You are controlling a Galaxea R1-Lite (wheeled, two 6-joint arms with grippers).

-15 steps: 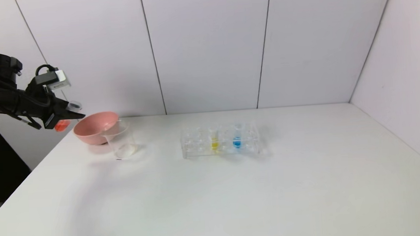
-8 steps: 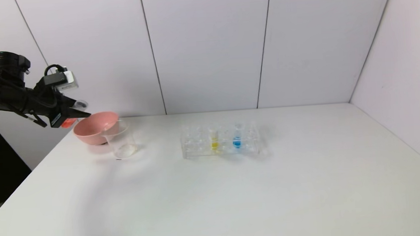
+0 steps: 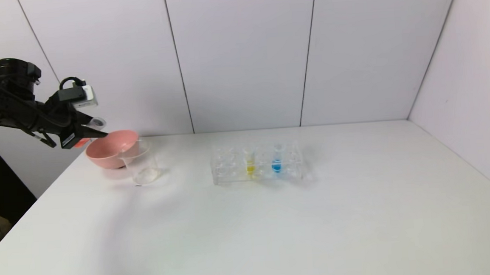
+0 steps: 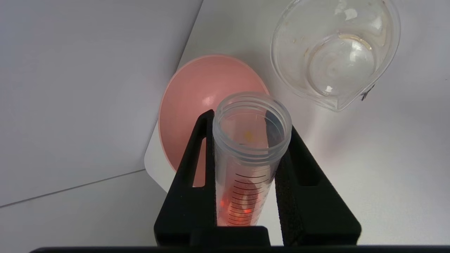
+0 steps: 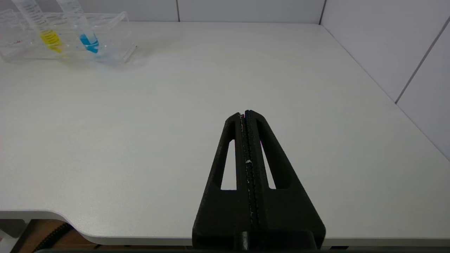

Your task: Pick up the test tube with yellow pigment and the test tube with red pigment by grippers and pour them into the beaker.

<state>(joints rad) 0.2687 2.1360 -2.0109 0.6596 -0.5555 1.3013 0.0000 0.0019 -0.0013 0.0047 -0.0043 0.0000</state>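
My left gripper (image 3: 95,131) hangs at the far left, just left of the pink bowl, shut on the test tube with red pigment (image 3: 82,142). The tube (image 4: 246,168) lies tilted between the fingers, open mouth toward the bowl and red liquid at its rear end. The beaker (image 3: 142,165) stands in front of the bowl, a little right of the gripper; the left wrist view shows the beaker (image 4: 334,52) beyond the tube's mouth. The test tube with yellow pigment (image 3: 250,162) stands upright in the clear rack (image 3: 230,172). My right gripper (image 5: 245,113) is shut and empty over the table's near right part.
A pink bowl (image 3: 111,147) sits at the table's far left corner, close to the beaker. A blue-liquid tube (image 3: 276,161) stands in the rack beside the yellow one. The white table (image 3: 276,229) is walled at the back and right.
My left gripper has moved right toward the pink bowl with the red tube, and the tube now lies flatter.
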